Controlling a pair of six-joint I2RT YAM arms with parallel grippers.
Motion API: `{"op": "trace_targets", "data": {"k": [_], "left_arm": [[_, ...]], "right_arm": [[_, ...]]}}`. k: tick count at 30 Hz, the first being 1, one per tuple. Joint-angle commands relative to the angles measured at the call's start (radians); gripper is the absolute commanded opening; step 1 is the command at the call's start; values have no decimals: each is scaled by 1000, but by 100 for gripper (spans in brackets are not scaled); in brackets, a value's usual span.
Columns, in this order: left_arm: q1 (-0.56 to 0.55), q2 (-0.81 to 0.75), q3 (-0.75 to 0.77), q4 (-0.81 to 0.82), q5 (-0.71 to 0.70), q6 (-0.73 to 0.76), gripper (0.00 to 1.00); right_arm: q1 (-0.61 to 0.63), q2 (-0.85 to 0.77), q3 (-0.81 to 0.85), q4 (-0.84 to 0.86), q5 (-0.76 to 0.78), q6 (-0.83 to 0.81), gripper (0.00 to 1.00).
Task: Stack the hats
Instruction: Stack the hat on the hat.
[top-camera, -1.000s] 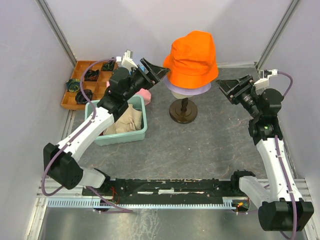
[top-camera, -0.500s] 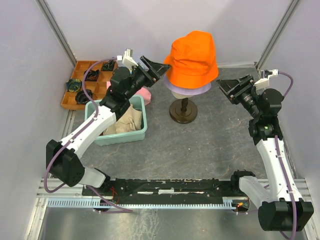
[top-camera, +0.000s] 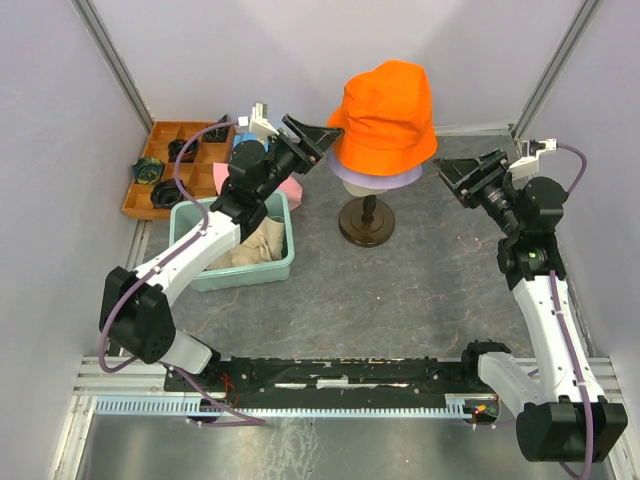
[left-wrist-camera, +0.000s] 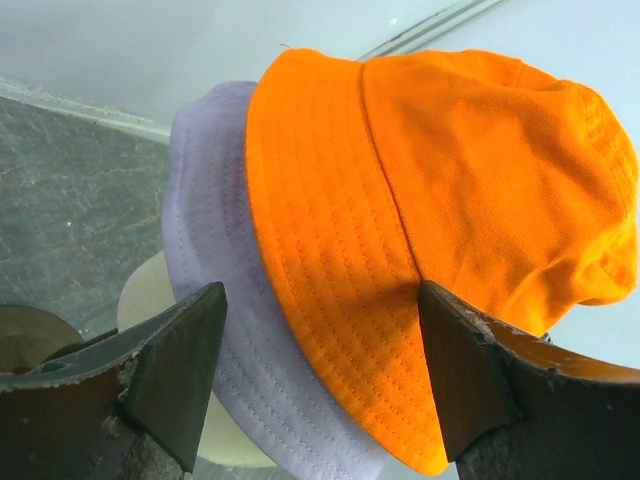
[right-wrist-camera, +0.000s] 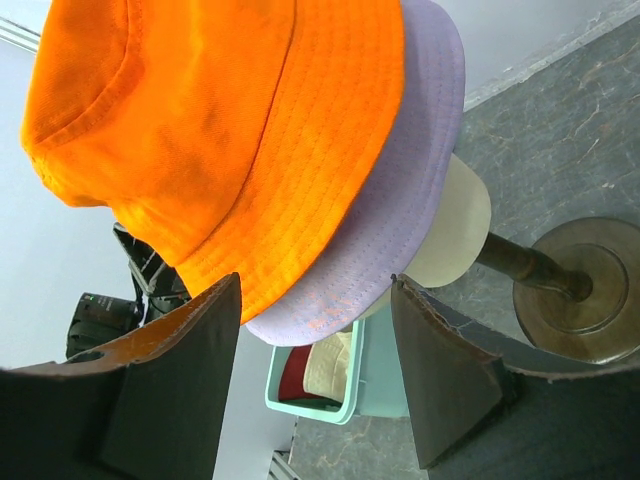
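My left tool (top-camera: 315, 138) is spread wide and pinches nothing. Straight ahead of it, framed between its two fingers (left-wrist-camera: 180, 370), is the orange hat (top-camera: 385, 110), sitting on top of the lavender hat (top-camera: 375, 180), whose brim sticks out below the orange one. Both are on the cream mannequin head (right-wrist-camera: 455, 225), which is on a dark stand (top-camera: 367, 225) on the table (top-camera: 400, 290). The tip of this tool is just beside the orange brim; I cannot tell whether it touches.

My right tool (top-camera: 465, 178) faces the same stack from the opposite side, also spread and with nothing in it. It is near the hats but apart from them.

Below and behind my left tool is a teal bin (top-camera: 235, 275) with the beige hat (top-camera: 255, 245) in it. The pink hat (top-camera: 290, 188) lies over the bin's far rim, under the left tool's wrist. From the right tool's camera a bit of red hat (right-wrist-camera: 292, 375) shows in the bin beside the beige one. A wooden tray (top-camera: 135, 205) with compartments sits beyond the bin.
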Motion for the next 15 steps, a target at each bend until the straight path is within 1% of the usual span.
{"op": "trace_targets", "data": {"k": [1, 3, 9, 15], "left_arm": [[-5, -26, -44, 153, -75, -40, 82], [-3, -35, -62, 174, -93, -43, 81], [-3, -38, -115, 257, -123, -74, 66], [-3, -7, -133, 369, -101, -110, 64]], "right_arm": [[-5, 4, 14, 54, 16, 6, 68], [-4, 7, 11, 60, 16, 9, 68], [-5, 15, 8, 71, 16, 16, 68], [-6, 18, 6, 70, 15, 14, 68]]}}
